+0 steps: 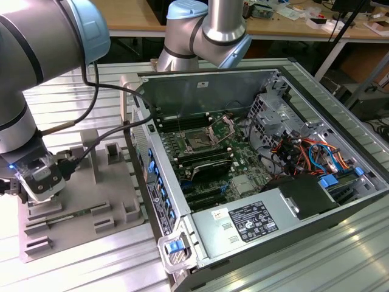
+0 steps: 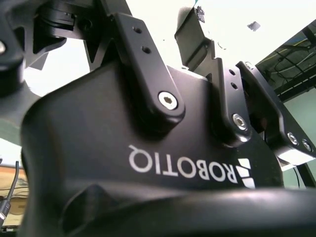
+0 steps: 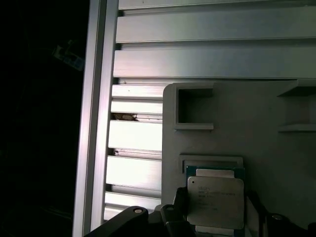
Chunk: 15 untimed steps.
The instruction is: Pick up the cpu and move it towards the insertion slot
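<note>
- At the exterior view's left: grey robot arm [image 1: 24,79] with pale blue joint caps, bent low over the left end of the tray. Black cable [image 1: 106,131] looped from the arm down towards the wrist.
- Gripper [image 1: 37,185] right down at the grey tray [image 1: 91,194], a small blue light glowing on the wrist block above it.
- In the first wrist view: gripper straddling the cpu [image 3: 216,201], dark parts close along two opposite sides of the chip. Pinching the chip or merely spread beside it: cannot tell.
- Cpu flat, silver top up, thin green rim showing, over the tray [image 3: 247,108] and just beside a low raised lip. Well apart from the computer.
- In the second wrist view: the gripper's black body [image 2: 148,163] seen close up against a bright background.
- Slatted metal table [image 1: 73,91] under the tray and the computer, with pale slats running beside the tray edge in the first wrist view.
- Middle to right in the exterior view: open computer case [image 1: 200,91] lying on its side, its left wall just beside the tray.
- Insertion slot [image 1: 198,142] inside the case, towards the far side: a dark square ringed by shiny metal, green board around it.
- Long black memory slots [image 1: 206,163] just on the near side of that slot.
- Grey power supply [image 1: 249,222] with a printed label along the near edge of the case.
- Orange and red wires [image 1: 304,152] bundled at the case's right, with blue clips [image 1: 328,180] near them.
- Far side: wooden desk [image 1: 134,15] behind the table.
</note>
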### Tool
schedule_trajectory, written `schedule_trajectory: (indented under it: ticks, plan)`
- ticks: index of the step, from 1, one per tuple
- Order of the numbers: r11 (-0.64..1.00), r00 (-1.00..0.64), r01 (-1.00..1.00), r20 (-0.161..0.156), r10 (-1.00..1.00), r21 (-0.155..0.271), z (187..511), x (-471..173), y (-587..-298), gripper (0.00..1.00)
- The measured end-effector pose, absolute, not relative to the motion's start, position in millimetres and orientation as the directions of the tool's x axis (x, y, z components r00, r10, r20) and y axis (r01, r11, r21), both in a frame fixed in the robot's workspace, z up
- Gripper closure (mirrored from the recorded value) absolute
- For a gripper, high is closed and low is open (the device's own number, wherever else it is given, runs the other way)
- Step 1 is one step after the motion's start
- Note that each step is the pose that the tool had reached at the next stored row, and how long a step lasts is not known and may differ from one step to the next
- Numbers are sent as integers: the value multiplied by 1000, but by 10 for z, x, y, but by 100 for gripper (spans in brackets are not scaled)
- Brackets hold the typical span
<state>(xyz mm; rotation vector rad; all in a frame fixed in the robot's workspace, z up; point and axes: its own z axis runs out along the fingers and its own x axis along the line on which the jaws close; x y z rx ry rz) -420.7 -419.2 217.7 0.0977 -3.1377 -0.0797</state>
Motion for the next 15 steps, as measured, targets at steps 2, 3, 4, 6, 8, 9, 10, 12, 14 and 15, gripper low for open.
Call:
schedule_trajectory:
  ticks: [2,3,4,6,8,9,10,12,14,15]
  plan:
    - [997,-998,-62,0,-62,51,2186,-4207,-4192,45]
    - [997,-998,-62,0,-62,51,2193,-4207,-4192,45]
    - [997,-998,-62,0,-62,51,2198,-4207,-4192,45]
    - [997,-998,-62,0,-62,51,2208,-4207,-4192,45]
    - [997,-998,-62,0,-62,51,2221,-4207,-4192,45]
    - [997,-998,-62,0,-62,51,2226,-4207,-4192,45]
    - [997,-998,-62,0,-62,51,2228,-4207,-4192,45]
    - [997,-998,-62,0,-62,51,2237,-4207,-4192,45]
    - [997,-998,-62,0,-62,51,2249,-4207,-4192,45]
    - [997,-998,-62,0,-62,51,2252,-4207,-4192,45]
